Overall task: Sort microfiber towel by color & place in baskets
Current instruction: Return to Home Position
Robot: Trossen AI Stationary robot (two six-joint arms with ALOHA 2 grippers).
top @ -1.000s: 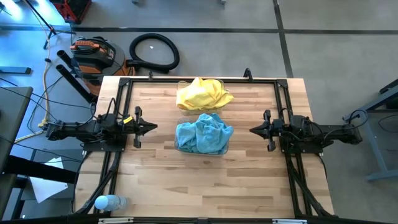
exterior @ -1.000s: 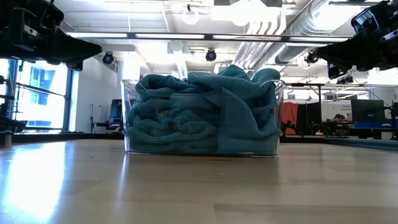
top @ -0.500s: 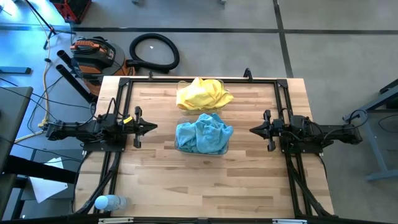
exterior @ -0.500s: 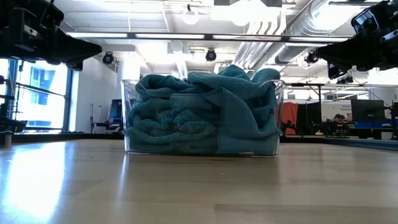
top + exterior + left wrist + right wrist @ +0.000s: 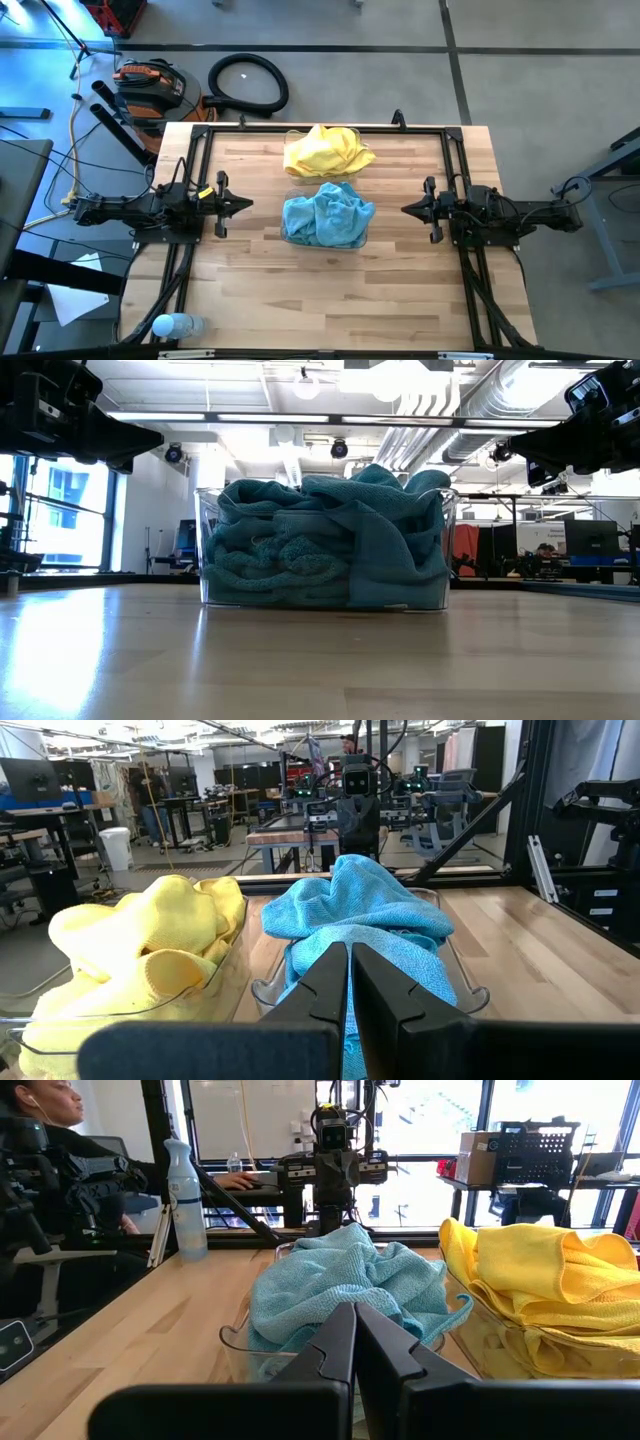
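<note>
Turquoise-blue towels (image 5: 327, 214) are heaped in the nearer clear basket (image 5: 362, 240) at the table's middle, seen filling the basket (image 5: 205, 550) in the low view. Yellow towels (image 5: 327, 152) fill the farther basket (image 5: 290, 135) behind it. My left gripper (image 5: 248, 205) hovers shut to the left of the blue basket, pointing at it. My right gripper (image 5: 405, 209) hovers shut to its right, also pointing at it. Both wrist views show the blue towels (image 5: 365, 910) (image 5: 340, 1285) and yellow towels (image 5: 140, 935) (image 5: 555, 1275) beyond shut fingers.
A clear water bottle (image 5: 177, 325) lies near the table's near-left corner. Black frame rails (image 5: 195, 160) run along the left, right and far sides of the wooden table (image 5: 330, 300). A person (image 5: 60, 1140) sits beyond the table's near side in the right wrist view.
</note>
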